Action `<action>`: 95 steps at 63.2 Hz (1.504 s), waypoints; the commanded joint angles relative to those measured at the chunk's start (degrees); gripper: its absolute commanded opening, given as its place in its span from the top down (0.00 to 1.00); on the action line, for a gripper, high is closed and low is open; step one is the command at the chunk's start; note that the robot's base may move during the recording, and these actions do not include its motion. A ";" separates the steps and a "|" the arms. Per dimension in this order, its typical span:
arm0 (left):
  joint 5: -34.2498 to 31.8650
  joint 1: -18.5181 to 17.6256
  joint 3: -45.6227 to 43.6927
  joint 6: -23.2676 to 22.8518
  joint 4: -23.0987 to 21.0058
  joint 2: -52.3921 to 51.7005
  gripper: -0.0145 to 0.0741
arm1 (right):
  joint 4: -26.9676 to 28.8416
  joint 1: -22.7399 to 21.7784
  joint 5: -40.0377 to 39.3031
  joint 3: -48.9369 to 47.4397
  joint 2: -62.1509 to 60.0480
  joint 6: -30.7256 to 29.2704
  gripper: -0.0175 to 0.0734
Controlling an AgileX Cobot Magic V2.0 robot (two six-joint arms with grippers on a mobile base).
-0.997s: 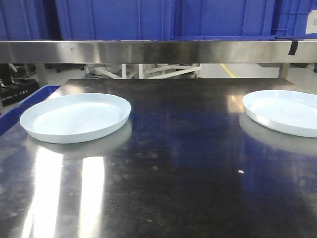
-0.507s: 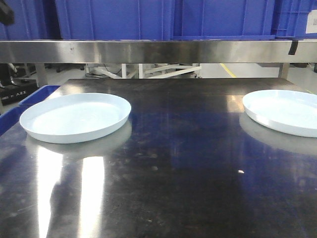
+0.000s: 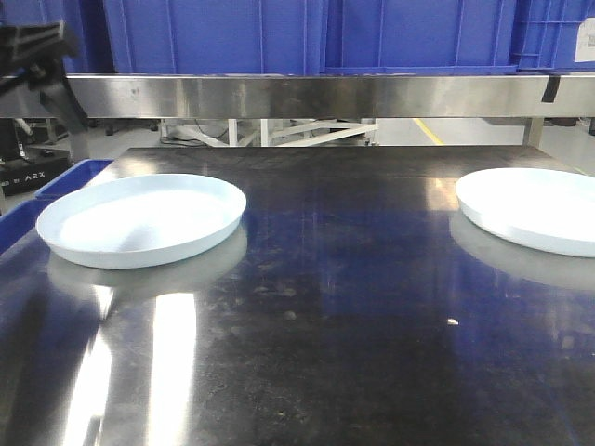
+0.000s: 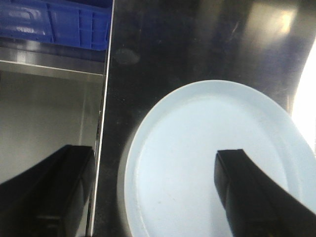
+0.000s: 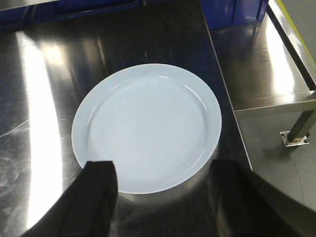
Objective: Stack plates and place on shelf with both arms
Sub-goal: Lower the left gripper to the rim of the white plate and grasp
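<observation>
The left fingers [image 4: 249, 195] are spread wide and hold nothing. One hangs over the inside of the left plate [image 3: 141, 220] and the other out past the tabletop's left edge, so the plate's left rim sits in the gap between them. The right fingers [image 5: 101, 197] are likewise parted and empty, with the right plate [image 5: 148, 128] showing between them and a little ahead. How high either pair sits above its plate is hard to judge from the wrist views. The front view shows a dark part of the left arm [image 3: 37, 46] well above the left plate, which suggests no contact yet.

The two white plates lie flat on the dark steel tabletop [image 3: 335, 307], well apart. One is at the near left and the other at the right edge, partly cut off in the front view. Neither is lifted or tilted.

Beyond them, at the far side, a steel shelf [image 3: 325, 96] runs across above the tabletop and carries blue crates [image 3: 279, 37].

As I read it, the task has barely begun, with both arms poised over their plates. The grasping, the stacking of one plate on the other and the two-armed lift to the shelf all remain.
</observation>
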 commanded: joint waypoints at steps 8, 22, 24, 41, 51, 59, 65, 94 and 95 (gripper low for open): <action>-2.84 -0.33 -3.83 1.61 -0.94 2.45 0.21 | 0.11 -0.07 -3.57 -2.40 -0.22 -0.49 0.24; -2.02 -0.33 -4.10 1.61 -0.94 5.40 0.21 | 0.11 -0.07 -3.57 -2.21 -0.22 -0.49 0.24; -1.88 -0.33 -4.10 1.61 -0.94 5.71 0.21 | 0.11 -0.07 -3.57 -2.11 -0.22 -0.49 0.24; -1.88 -0.33 -4.10 1.61 -0.83 7.89 0.21 | 0.11 -0.07 -3.45 -2.12 -0.22 -0.49 0.24; -1.98 -0.33 -4.10 1.61 -0.83 8.00 0.21 | 0.11 -0.07 -3.45 -2.12 -0.22 -0.49 0.24; -1.98 -0.33 -4.10 1.61 -0.83 8.00 0.21 | 0.11 -0.07 -3.45 -2.12 -0.22 -0.49 0.24; -1.98 -0.33 -4.10 1.61 -0.83 8.00 0.21 | 0.11 -0.07 -3.45 -2.12 -0.22 -0.49 0.24; -2.20 -0.33 -4.10 1.61 -0.59 8.00 0.34 | 0.11 -0.07 -3.45 -2.12 -0.22 -0.49 0.24; -2.20 -0.33 -4.10 1.61 -0.59 8.00 0.35 | 0.11 -0.07 -3.45 -2.12 -0.22 -0.49 0.24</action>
